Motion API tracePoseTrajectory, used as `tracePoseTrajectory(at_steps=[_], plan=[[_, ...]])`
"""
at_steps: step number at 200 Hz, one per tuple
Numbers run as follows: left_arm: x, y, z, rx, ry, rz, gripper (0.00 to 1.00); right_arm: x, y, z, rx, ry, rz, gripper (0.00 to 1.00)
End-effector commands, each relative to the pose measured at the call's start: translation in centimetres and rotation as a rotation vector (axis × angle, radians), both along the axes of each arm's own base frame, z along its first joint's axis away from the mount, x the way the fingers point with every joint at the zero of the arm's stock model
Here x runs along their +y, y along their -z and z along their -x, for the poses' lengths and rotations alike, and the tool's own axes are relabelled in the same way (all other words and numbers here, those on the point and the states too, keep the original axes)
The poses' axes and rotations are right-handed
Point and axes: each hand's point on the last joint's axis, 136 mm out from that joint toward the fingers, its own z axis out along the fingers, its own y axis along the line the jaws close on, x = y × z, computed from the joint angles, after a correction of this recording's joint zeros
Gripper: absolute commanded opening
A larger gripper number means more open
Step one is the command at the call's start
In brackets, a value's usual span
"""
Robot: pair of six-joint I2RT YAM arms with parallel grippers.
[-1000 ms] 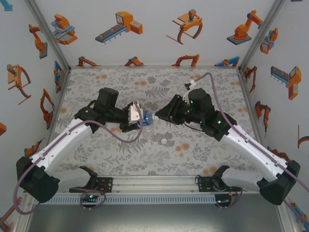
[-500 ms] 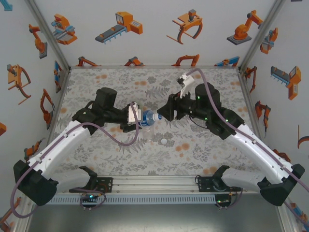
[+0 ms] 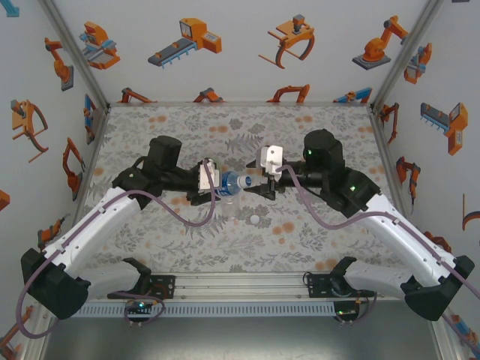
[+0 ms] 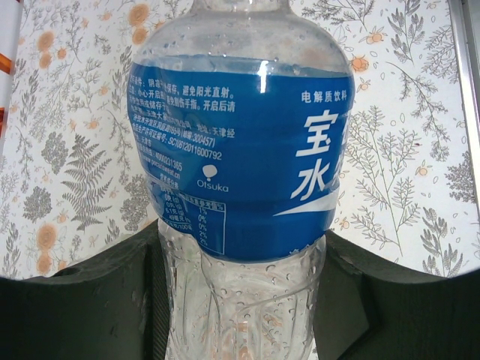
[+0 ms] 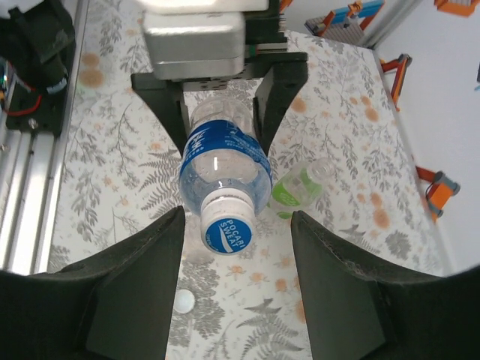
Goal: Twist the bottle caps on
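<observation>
From above, you see the left end effector holding the blue-label bottle over the middle of the floral surface. The bottle lies almost level, with its neck toward the right arm. The right end effector stands just at that neck, but from this height you cannot tell how far its fingers are apart. A loose white cap lies on the surface, just in front of both end effectors.

In the left wrist view the blue-label bottle is very close. You can read white Chinese characters on the blue label and see water drops inside the clear wall. The dark fingers of the left end effector press on both sides of the lower body, so it is clamped on the bottle.

In the right wrist view the fingers of the right end effector are wide apart, with a gap on each side of the bottle's neck end. A printed cap marked "POCARI SWEAT" sits on the neck of the blue-label bottle; how far it is screwed you cannot tell. Behind it, the left end effector grips the bottle. A green bottle lies on the surface just beside it. The loose white cap lies nearer to the camera.
</observation>
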Motion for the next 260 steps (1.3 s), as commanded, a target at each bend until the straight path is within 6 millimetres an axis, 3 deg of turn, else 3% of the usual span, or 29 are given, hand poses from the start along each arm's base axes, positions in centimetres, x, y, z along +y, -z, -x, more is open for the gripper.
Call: tracePoseTrajectory(at_steps=[1,76,137,160,193,211,219,236,260], plan=[[0.0,-0.6,0.8,-0.016,0.033,0.016,0.0,0.0,1.2,1.0,-0.094,-0.089,0.037,0.53],[0.0,-0.5,0.8,-0.014,0.034,0.009,0.0,0.2,2.7,0.8,-0.085,-0.093,0.056,0.44],[0.0,-0.5,0.7,-0.011,0.037,0.01,0.0,0.4,2.4,0.7,0.025,-0.063,0.028,0.23],[0.0,-0.5,0.7,-0.01,0.036,0.012,0.0,0.4,2.4,-0.5,0.202,0.051,-0.01,0.19],[0.0,-0.5,0.7,-0.009,0.036,0.01,0.0,0.1,2.0,-3.7,0.625,0.334,-0.149,0.12],[0.0,-0.6,0.8,-0.012,0.037,0.013,0.01,-0.3,1.7,-4.9,0.844,0.455,-0.238,0.0],[0.0,-0.6,0.8,-0.011,0.038,0.015,0.01,-0.7,1.8,-5.6,0.952,0.525,-0.283,0.0],[-0.1,-0.6,0.8,-0.011,0.038,0.015,0.01,-1.8,3.1,-7.1,1.228,0.711,-0.39,0.0],[-0.1,-0.8,0.9,-0.01,0.044,0.022,0.01,-2.8,5.8,-7.4,1.503,0.9,-0.423,0.0]])
